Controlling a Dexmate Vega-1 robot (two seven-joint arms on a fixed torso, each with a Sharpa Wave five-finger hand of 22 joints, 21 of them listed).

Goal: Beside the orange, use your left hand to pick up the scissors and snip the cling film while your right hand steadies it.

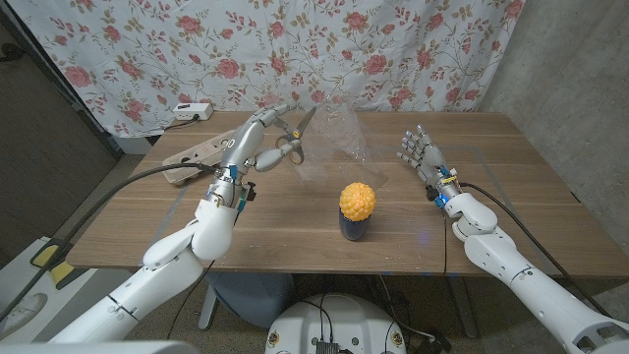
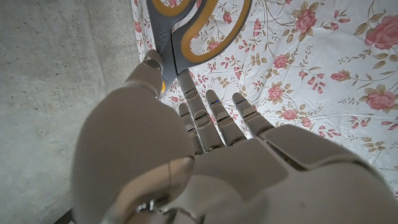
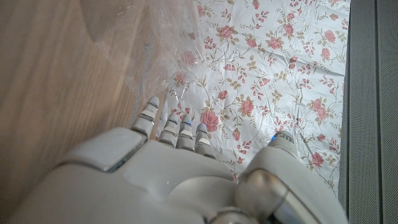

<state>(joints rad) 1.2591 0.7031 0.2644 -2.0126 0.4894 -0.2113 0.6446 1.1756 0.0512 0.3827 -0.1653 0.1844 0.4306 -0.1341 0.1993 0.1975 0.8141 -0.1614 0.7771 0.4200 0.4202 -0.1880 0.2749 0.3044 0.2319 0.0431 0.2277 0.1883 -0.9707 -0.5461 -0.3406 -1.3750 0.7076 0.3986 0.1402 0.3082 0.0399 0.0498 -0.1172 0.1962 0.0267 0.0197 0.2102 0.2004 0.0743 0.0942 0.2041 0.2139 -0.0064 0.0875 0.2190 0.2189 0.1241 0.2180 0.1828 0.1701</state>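
The left hand (image 1: 257, 138) grips the scissors (image 1: 293, 144), raised above the table (image 1: 511, 187) just left of the film (image 1: 339, 133). The right hand (image 1: 421, 154) holds nothing, fingers spread and upright, near the film's right edge but apart. The left wrist view shows orange-lined handles pinched at the fingers (image 2: 189, 93); the right wrist view shows the crinkled film past the fingertips. The orange (image 1: 357, 200) sits on a dark cup, mid-table
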